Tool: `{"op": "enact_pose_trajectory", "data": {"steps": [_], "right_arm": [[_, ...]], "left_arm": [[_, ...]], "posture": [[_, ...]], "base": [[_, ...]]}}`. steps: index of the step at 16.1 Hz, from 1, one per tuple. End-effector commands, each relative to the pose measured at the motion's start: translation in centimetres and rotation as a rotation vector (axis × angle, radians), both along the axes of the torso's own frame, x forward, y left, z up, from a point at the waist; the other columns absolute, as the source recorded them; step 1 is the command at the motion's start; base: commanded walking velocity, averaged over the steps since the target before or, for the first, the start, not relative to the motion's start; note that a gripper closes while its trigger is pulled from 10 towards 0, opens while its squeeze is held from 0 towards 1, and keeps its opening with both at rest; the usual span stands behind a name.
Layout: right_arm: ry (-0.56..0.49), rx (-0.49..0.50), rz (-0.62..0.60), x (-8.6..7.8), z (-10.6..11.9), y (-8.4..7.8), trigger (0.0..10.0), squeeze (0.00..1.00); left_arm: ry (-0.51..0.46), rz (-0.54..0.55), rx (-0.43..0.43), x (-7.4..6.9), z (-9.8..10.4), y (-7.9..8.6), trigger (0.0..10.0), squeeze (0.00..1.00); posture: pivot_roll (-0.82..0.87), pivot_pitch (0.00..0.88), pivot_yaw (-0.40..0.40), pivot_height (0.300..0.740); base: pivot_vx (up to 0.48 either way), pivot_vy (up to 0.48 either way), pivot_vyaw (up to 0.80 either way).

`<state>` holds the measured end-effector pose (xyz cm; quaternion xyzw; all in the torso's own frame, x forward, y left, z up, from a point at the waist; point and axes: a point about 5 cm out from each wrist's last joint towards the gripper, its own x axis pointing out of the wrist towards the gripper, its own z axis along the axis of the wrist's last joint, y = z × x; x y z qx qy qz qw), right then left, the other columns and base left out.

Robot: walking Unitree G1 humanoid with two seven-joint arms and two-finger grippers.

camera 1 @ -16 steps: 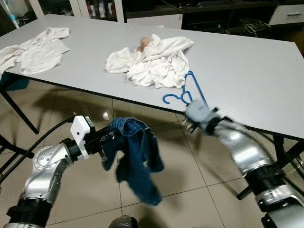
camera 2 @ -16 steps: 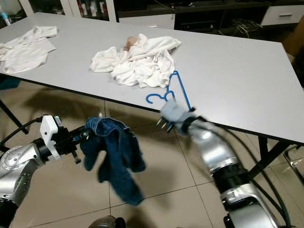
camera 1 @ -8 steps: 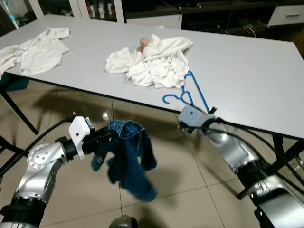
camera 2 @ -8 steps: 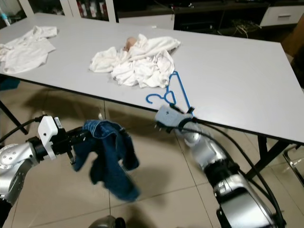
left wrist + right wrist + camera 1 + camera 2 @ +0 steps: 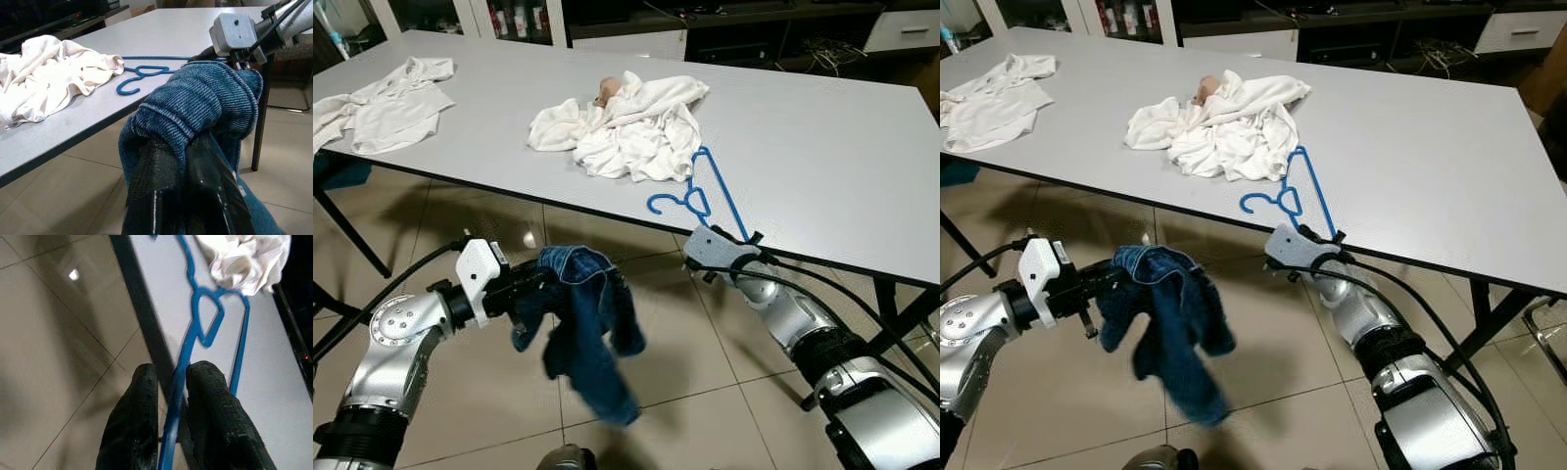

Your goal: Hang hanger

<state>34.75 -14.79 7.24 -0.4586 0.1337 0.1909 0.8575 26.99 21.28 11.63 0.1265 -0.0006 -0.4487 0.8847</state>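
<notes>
Fingers [image 5: 210, 421] of the right gripper [image 5: 171, 396] were open around one arm of the blue hanger [image 5: 705, 191], at the near edge of the white table [image 5: 822, 147]. That hanger lay flat on the tabletop, its hook pointing left, just beside the near right edge of a heap of white clothes [image 5: 626, 127]. Left of it and below table height, the left gripper [image 5: 183, 161] was pinched on a blue denim garment [image 5: 587, 323] that hung over the tiled floor [image 5: 480, 411]. Another white garment [image 5: 386, 103] lay at the table's far left.

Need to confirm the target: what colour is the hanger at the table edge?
Blue; the hanger shows best in the right wrist view.
</notes>
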Motion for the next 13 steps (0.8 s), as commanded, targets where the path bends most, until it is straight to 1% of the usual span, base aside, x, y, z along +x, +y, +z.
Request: {"op": "enact_pose_trajectory", "data": {"steps": [1,4,5,7,10,11,12,13], "right_arm": [[-0.012,0.004,0.017,0.34,0.4,0.33,10.0,0.0],[-0.003,-0.024,0.016,0.43,0.22,0.22,10.0,0.0],[-0.003,-0.056,-0.005,0.44,-0.03,-0.14,10.0,0.0],[-0.007,-0.064,-0.03,0.52,-0.15,-0.43,10.0,0.0],[-0.006,-0.077,-0.032,0.61,-0.2,-0.5,10.0,0.0],[0.0,-0.08,-0.03,0.59,-0.27,-0.49,8.0,0.0],[0.009,-0.082,-0.023,0.53,-0.39,-0.49,4.0,0.0],[0.012,-0.078,-0.022,0.52,-0.42,-0.49,2.3,0.0]], "left_arm": [[-0.048,-0.003,0.006,0.06,0.93,-0.05,0.0,0.0],[-0.048,-0.006,0.006,0.05,0.93,-0.18,0.0,0.0],[-0.05,-0.005,0.005,0.06,0.96,-0.21,0.0,0.0],[-0.051,-0.004,0.004,0.07,0.94,-0.3,0.0,0.0],[-0.052,-0.006,0.003,0.05,0.89,-0.47,0.0,0.0],[-0.053,-0.006,0.003,0.06,0.91,-0.49,0.0,0.0],[-0.055,-0.006,0.003,0.09,0.94,-0.53,0.0,0.0],[-0.056,-0.006,0.003,0.1,0.95,-0.55,0.0,0.0]], "posture": [[0.03,0.0,0.056,0.74],[0.03,0.0,0.053,0.74],[0.03,0.0,0.053,0.74],[0.04,0.0,0.051,0.74],[0.03,0.0,0.049,0.74],[0.03,0.0,0.049,0.74],[0.03,0.0,0.049,0.74],[0.03,0.0,0.049,0.74]], "base": [[0.0,0.0,0.0],[0.0,0.0,0.0],[0.0,0.0,0.0],[0.0,0.0,0.0],[0.0,0.0,0.0],[0.0,0.0,0.0],[0.0,0.0,0.0],[0.0,0.0,0.0]]}}
